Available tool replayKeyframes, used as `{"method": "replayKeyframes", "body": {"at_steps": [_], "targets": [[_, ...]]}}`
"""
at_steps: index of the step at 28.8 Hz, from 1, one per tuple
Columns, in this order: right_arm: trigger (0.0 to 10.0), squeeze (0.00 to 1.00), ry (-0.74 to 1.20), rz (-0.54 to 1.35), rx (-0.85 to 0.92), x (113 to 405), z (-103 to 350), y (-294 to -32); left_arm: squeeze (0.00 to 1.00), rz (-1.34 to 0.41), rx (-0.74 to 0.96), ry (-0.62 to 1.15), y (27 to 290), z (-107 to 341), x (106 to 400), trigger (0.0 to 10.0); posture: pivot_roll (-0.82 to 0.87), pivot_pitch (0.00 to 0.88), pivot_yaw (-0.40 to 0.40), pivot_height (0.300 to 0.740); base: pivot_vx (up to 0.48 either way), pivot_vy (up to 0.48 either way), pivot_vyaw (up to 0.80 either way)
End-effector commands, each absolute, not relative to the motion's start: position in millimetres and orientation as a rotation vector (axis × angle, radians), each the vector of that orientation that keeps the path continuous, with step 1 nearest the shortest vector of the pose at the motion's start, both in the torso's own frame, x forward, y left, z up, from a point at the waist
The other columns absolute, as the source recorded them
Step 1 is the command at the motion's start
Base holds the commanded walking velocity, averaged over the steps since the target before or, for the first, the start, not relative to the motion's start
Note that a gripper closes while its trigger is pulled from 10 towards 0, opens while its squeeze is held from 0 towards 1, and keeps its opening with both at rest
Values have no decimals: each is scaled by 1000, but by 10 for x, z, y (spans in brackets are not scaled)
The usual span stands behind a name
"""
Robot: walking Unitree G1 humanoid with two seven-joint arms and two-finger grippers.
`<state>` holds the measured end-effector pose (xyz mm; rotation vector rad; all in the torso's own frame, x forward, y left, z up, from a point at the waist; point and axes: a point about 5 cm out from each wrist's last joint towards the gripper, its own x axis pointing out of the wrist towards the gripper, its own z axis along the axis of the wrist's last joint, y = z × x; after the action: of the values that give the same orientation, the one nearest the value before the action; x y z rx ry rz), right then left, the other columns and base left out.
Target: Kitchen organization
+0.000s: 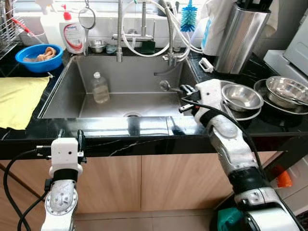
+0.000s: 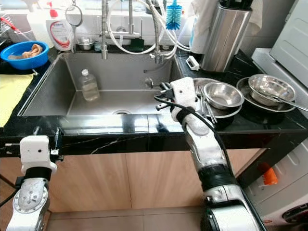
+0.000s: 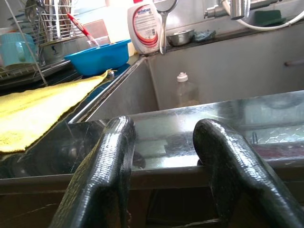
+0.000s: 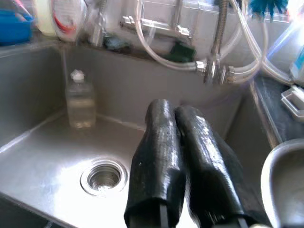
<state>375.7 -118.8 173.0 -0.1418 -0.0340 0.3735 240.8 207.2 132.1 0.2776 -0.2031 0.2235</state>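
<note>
We are holding our right hand, fingers pressed together on nothing, over the sink at its 3 o'clock rim, our spread-fingered left hand idling under the counter edge, while the plastic bottle is standing at the basin's 10 o'clock
</note>
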Motion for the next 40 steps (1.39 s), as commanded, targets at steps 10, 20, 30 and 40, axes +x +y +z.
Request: {"method": "replayKeyframes", "body": {"at_steps": [10, 20, 30, 40], "targets": [[10000, 0, 29, 400, -137, 3794, 1531, -1088, 0, 186, 282, -239, 1956, 1371, 2445, 10000, 0, 0, -70, 740, 0, 0, 0], [10000, 0, 68, 389, -151, 3764, 1340, -1088, 0, 179, 254, -243, 1910, 1330, 2415, 10000, 33, 0, -76, 740, 0, 0, 0], [10000, 0, 39, 352, -135, 3754, 1308, -1091, 0, 188, 239, -250, 1916, 1326, 2389, 10000, 37, 0, -65, 740, 0, 0, 0], [10000, 0, -147, 250, -160, 3773, 1598, -1189, 0, 183, 245, -252, 1926, 1338, 2415, 10000, 17, 0, -68, 740, 0, 0, 0]]}}
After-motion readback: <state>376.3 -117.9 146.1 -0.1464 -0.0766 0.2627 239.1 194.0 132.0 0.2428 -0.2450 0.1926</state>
